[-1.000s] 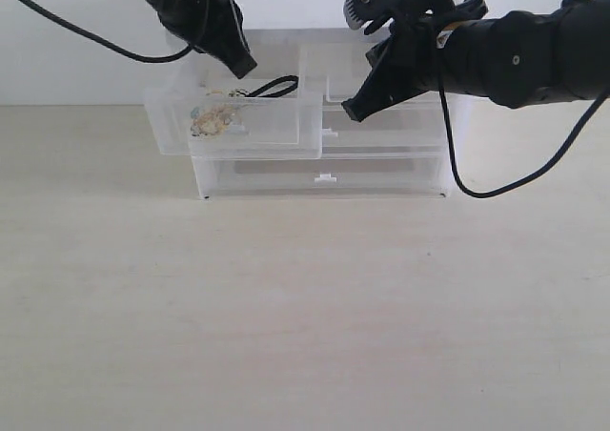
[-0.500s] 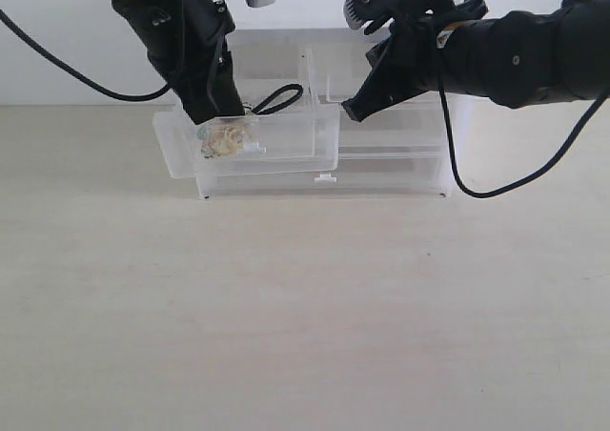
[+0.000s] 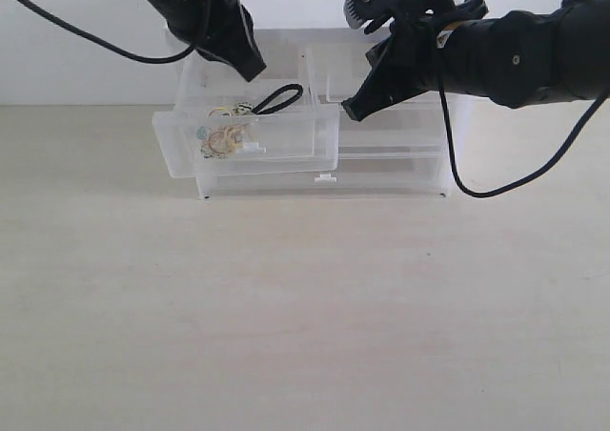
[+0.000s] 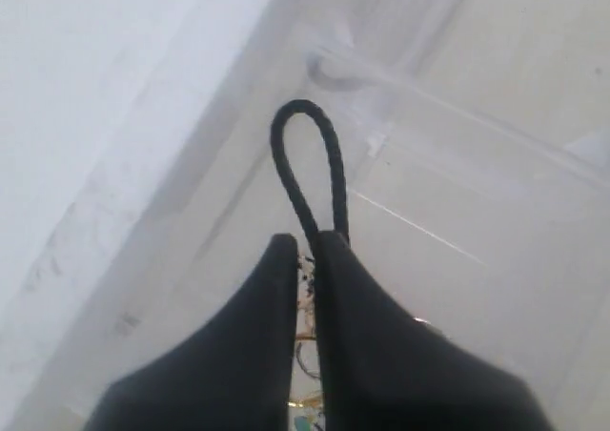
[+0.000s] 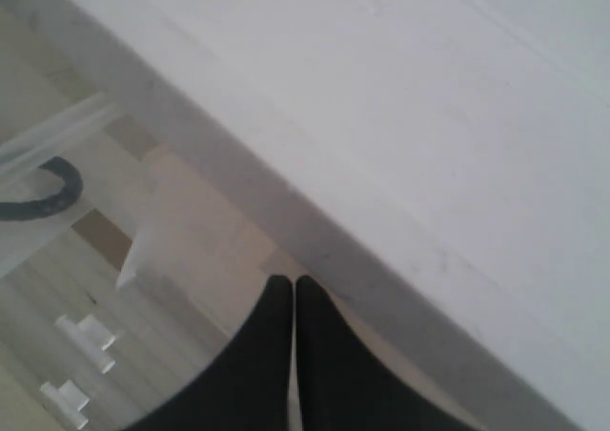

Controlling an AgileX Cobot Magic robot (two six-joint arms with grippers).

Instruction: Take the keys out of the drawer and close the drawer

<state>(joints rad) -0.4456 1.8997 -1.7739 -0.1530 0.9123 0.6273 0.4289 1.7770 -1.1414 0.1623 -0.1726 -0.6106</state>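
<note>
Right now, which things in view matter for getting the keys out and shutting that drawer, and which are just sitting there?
For the job: keys; open left half-width drawer holding them; left tool above it.
Just there: right half-width drawer; two full-width drawers underneath.

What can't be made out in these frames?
Exterior view: how many rings the keys carry, blurred through the drawer wall.
Left wrist view: the gold pieces, mostly hidden behind the left pincer.
Right wrist view: most of the cord, cut off by the picture edge.
</note>
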